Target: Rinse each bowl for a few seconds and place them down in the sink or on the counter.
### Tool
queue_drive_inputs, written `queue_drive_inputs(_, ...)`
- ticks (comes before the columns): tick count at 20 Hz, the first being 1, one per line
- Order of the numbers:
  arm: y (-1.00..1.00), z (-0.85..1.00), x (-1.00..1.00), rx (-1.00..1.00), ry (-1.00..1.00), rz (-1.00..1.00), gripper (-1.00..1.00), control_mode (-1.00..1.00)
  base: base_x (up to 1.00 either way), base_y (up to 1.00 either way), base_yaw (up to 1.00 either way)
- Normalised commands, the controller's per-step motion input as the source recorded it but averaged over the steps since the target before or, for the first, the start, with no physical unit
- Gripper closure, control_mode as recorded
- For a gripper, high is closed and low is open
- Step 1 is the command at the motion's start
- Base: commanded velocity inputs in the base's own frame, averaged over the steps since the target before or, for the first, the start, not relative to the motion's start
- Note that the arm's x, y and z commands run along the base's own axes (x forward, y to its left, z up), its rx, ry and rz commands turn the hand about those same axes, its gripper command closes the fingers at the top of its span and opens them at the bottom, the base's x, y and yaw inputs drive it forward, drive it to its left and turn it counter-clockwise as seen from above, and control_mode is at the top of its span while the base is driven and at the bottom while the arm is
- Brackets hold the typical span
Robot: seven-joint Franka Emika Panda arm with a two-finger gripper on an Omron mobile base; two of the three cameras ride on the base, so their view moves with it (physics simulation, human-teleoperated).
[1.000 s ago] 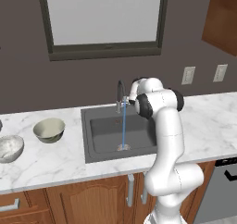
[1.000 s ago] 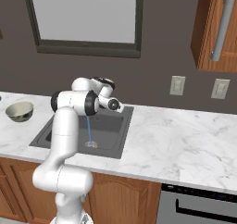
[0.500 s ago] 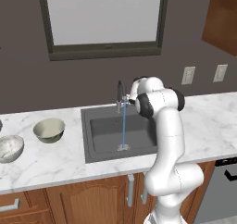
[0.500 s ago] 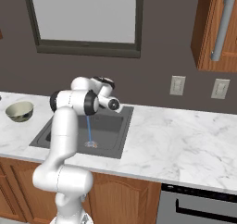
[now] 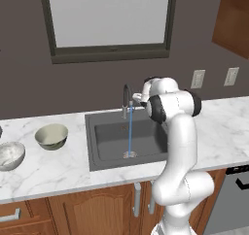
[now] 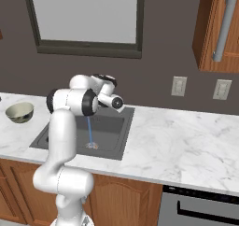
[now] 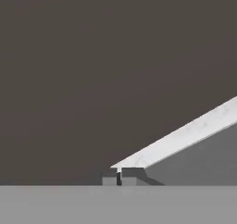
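The olive-beige bowl (image 5: 51, 136) (image 6: 19, 111) and the whitish marbled bowl (image 5: 9, 155) stand on the white marble counter (image 5: 48, 168) left of the sink (image 5: 107, 142) (image 6: 112, 127). My gripper (image 5: 136, 97) (image 7: 119, 177) hovers just right of the dark faucet (image 5: 126, 100) at the back of the sink, pointing at the wall. In the hand view its two tips are pressed together, shut on nothing. A thin stream of water (image 5: 130, 132) (image 6: 89, 131) runs from the faucet down to the drain.
A dark wall with a framed window (image 5: 109, 20) rises behind the sink. Two outlets (image 5: 198, 78) (image 5: 232, 76) sit on the wall to the right. A wooden upper cabinet (image 6: 219, 29) hangs at the right, and a dishwasher front (image 6: 200, 206) sits below the counter.
The gripper's fingers have closed. The arm stays beside the faucet, the water keeps running, and both bowls are where they were.
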Motion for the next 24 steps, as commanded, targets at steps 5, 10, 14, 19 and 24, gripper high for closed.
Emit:
queue_drive_inputs(5, -0.76, 0.58, -0.15, 0.14, 0.05, 0.0, 1.0, -1.0, 0.0, 0.0, 0.0)
queue_drive_inputs(10, -0.63, 0.58, -0.21, 0.14, 0.06, 0.0, 1.0, -1.0, 0.0, 0.0, 0.0)
queue_drive_inputs(14, -0.45, 0.65, -0.35, 0.14, 0.06, 0.0, 1.0, -1.0, 0.0, 0.0, 0.0)
queue_drive_inputs(19, -0.1, 0.57, -0.45, 0.12, 0.08, 0.0, 1.0, -1.0, 0.0, 0.0, 0.0)
queue_drive_inputs(24, 0.19, 0.32, -0.6, 0.03, 0.05, 0.0, 1.0, -1.0, 0.0, 0.0, 0.0)
